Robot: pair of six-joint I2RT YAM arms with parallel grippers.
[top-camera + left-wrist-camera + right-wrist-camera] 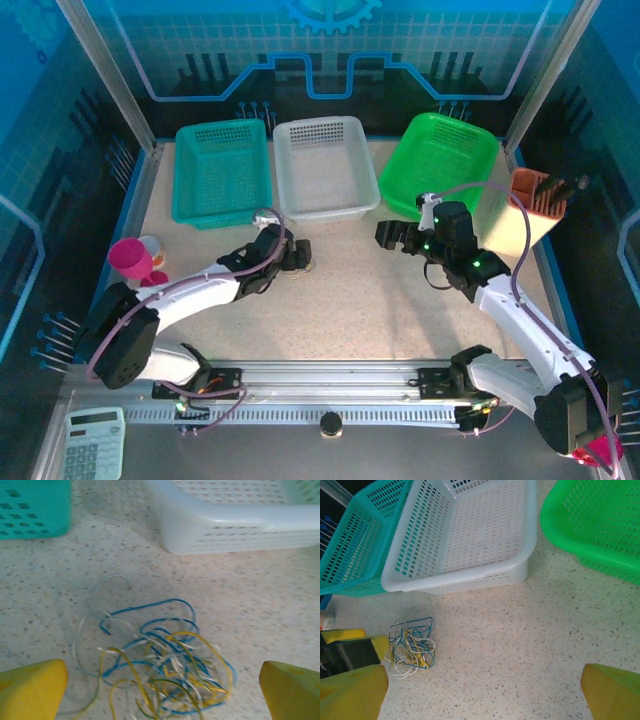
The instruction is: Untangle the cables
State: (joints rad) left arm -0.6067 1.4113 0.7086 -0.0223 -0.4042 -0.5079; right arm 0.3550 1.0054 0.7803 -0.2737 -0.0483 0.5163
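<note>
Cables (162, 672) lie in 1 small tangle (412, 647) on the table (265, 605): thin blue, yellow and white strands, with a little green, looped through one another and flat on the surface. In the left wrist view the heap sits at 6 o'clock, with the white basket (235, 525) at 1 o'clock and the teal basket (30, 507) at 11 o'clock, both apart from it.

The left jaws are spread wide and hold nothing. Their yellow fingers (30, 690) stand at 8 and 4 o'clock with the heap between them. This looks like a line-up for a first pinch.

In the right wrist view the tangle is at 8 o'clock. The right jaws are also apart and empty, over bare table at 3 o'clock of the heap. I judge they wait there to take a 2nd strand once the left has 1 pinned, so the 2 can pull apart. The green basket (600, 525) is at 1 o'clock.

The 3 baskets probably serve as 1 bin per colour. A blue loop at 12 o'clock of the heap stands clear of the rest and looks the easiest first hold. The strands are limp, so closing on the middle would likely catch several and tighten the knot.
</note>
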